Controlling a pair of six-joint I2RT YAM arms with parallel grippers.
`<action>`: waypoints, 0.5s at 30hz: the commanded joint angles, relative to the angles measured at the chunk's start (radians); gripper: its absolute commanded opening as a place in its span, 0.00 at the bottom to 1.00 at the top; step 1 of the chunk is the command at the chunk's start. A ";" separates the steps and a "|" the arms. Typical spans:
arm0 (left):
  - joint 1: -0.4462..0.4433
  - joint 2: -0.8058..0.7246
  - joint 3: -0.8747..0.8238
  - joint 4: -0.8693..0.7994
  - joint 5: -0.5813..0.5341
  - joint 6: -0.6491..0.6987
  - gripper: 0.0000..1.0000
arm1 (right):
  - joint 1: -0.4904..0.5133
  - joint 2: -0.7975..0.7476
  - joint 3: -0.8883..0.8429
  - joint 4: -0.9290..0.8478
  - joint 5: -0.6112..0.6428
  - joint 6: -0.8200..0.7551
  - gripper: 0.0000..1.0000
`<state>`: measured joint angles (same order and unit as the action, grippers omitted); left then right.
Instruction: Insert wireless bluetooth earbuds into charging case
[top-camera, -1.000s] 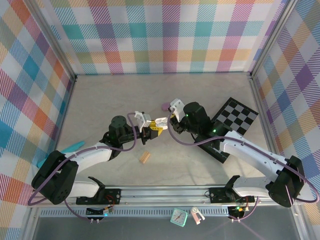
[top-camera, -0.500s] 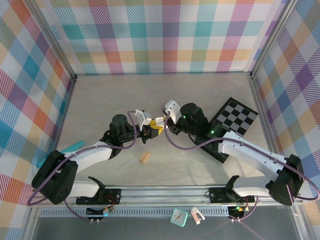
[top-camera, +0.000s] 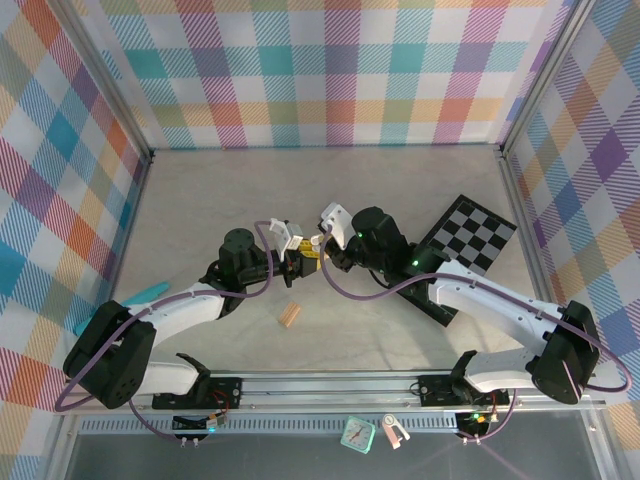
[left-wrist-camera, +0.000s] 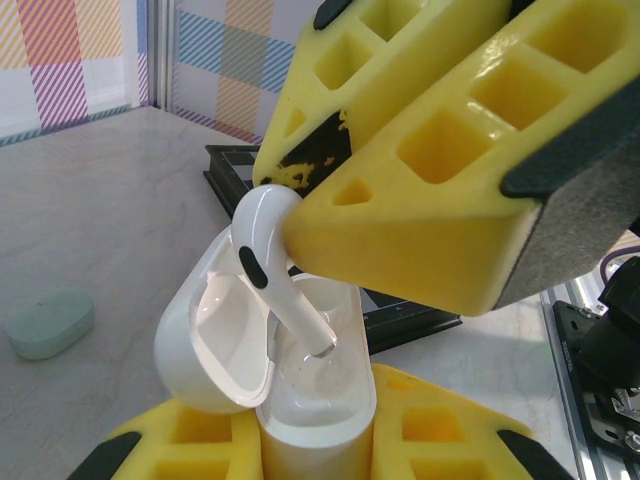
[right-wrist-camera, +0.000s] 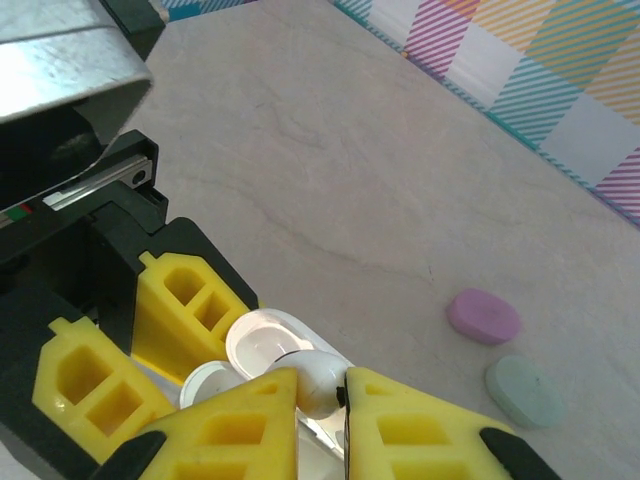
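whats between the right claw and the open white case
A white earbud: the right claw pinches its head, and its stem points down into the open white case. Shows in the left wrist view.

Top external: fixed high, behind arm bases, looking down and forward across table (top-camera: 200, 200) to plaid back wall (top-camera: 330, 70); farthest, widest view.
Left wrist: very near, low, facing out over left gripper (left-wrist-camera: 312, 440) toward checkerboard (top-camera: 470, 232) side.
Right wrist: near, tilted down past right gripper (right-wrist-camera: 318, 388) onto tabletop.
Shared: open white charging case (left-wrist-camera: 310, 400) and white earbud (left-wrist-camera: 272, 262) in both wrist views, mid-table from above; pale green case (right-wrist-camera: 522, 390) in both wrist views.
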<state>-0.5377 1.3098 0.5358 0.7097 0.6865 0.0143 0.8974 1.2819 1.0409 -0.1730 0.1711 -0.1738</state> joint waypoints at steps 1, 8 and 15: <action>0.007 -0.017 0.021 0.040 0.003 -0.014 0.00 | 0.010 0.011 0.031 0.031 -0.021 -0.007 0.18; 0.007 -0.021 0.030 0.041 -0.018 -0.046 0.00 | 0.015 0.015 0.022 0.031 -0.033 -0.007 0.18; 0.007 -0.018 0.035 0.049 -0.023 -0.063 0.00 | 0.017 0.011 0.005 0.031 -0.037 -0.003 0.18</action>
<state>-0.5377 1.3098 0.5369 0.7097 0.6678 -0.0311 0.9058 1.2934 1.0409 -0.1654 0.1528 -0.1734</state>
